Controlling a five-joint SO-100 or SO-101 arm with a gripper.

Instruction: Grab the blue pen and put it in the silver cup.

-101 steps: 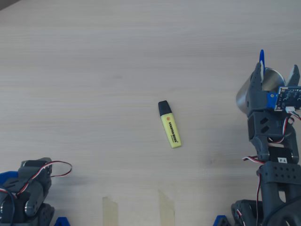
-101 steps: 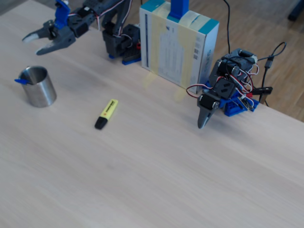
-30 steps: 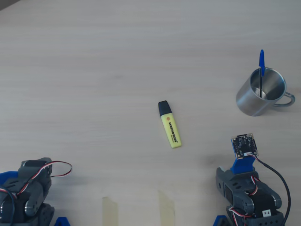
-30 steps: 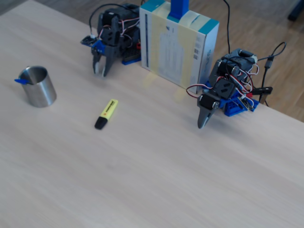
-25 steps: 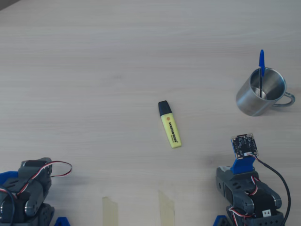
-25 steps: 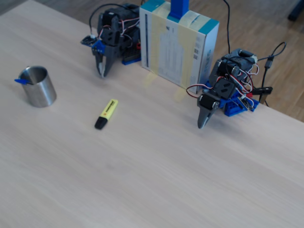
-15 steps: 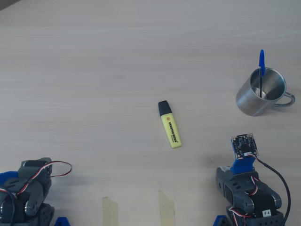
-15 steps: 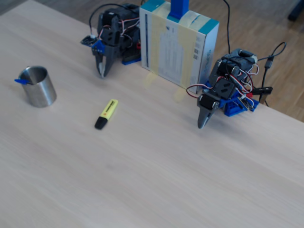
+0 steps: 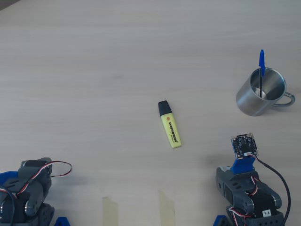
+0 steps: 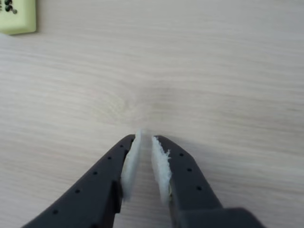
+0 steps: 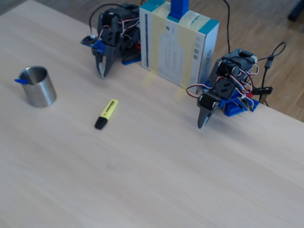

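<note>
The blue pen (image 9: 261,62) stands upright inside the silver cup (image 9: 254,98), with its blue cap sticking out above the rim. In the fixed view the cup (image 11: 41,91) is at the far left and the pen's blue cap (image 11: 21,81) shows at its rim. My gripper (image 10: 145,138) points down at bare table, its jaws nearly together with only a thin gap and nothing between them. In the fixed view my gripper (image 11: 101,72) hangs to the right of the cup, apart from it. In the overhead view my arm (image 9: 244,146) is just below the cup.
A yellow highlighter with a black cap (image 9: 170,126) lies mid-table; its corner shows in the wrist view (image 10: 17,17). A second arm (image 11: 219,97) is parked beside a tall box (image 11: 178,45). Two tape strips (image 9: 111,210) lie at the front edge.
</note>
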